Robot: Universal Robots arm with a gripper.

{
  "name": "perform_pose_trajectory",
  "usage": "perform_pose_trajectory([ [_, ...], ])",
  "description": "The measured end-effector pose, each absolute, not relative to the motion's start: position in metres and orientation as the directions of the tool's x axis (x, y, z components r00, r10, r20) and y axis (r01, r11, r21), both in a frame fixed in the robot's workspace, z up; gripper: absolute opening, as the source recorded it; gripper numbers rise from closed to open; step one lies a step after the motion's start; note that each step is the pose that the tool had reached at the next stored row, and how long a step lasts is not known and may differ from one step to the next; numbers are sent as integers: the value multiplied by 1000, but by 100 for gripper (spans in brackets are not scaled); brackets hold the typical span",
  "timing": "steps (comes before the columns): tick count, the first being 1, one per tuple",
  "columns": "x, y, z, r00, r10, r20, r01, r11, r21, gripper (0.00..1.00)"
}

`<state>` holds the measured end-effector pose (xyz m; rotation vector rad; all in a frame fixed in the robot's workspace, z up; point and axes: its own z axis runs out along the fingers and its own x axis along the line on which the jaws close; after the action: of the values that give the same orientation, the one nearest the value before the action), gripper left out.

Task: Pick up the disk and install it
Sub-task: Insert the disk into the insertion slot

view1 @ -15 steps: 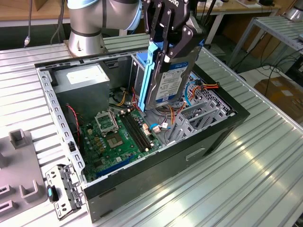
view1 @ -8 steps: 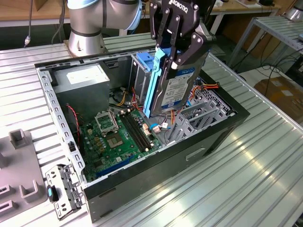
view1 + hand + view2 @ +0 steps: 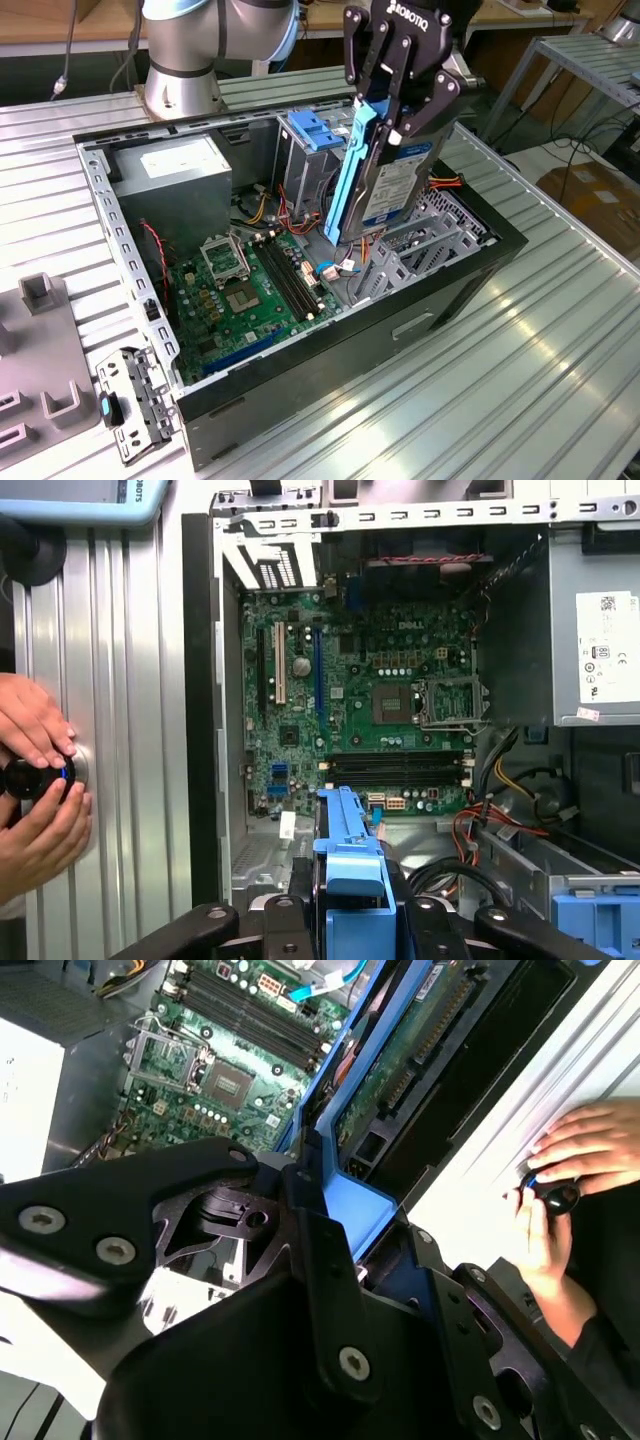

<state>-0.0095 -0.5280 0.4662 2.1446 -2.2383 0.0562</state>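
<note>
The disk (image 3: 392, 190) hangs on edge, its label facing the exterior view's right and a blue side rail (image 3: 350, 170) on its other side. My gripper (image 3: 396, 122) is shut on it from above and holds it over the open computer case (image 3: 300, 350), above the metal drive bay (image 3: 425, 240). In the second wrist view the disk's green circuit side (image 3: 410, 1050) and blue rail (image 3: 352, 1210) run out from between my black fingers (image 3: 325, 1260). In the first wrist view the blue rail (image 3: 348, 845) sits in my gripper (image 3: 350, 915), over the motherboard (image 3: 370, 710).
Inside the case lie the motherboard (image 3: 250, 290), a grey power supply (image 3: 185, 170) and a drive cage with a blue bracket (image 3: 310, 128). A loose metal panel (image 3: 135, 400) lies on the table. A person's hands (image 3: 40, 780) hold a black knob beside the case.
</note>
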Motion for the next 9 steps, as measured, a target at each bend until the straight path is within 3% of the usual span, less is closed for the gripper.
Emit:
perform_pose_trajectory([
  [9,21,-528,465,-43,-997,57,-999,43,2,37],
])
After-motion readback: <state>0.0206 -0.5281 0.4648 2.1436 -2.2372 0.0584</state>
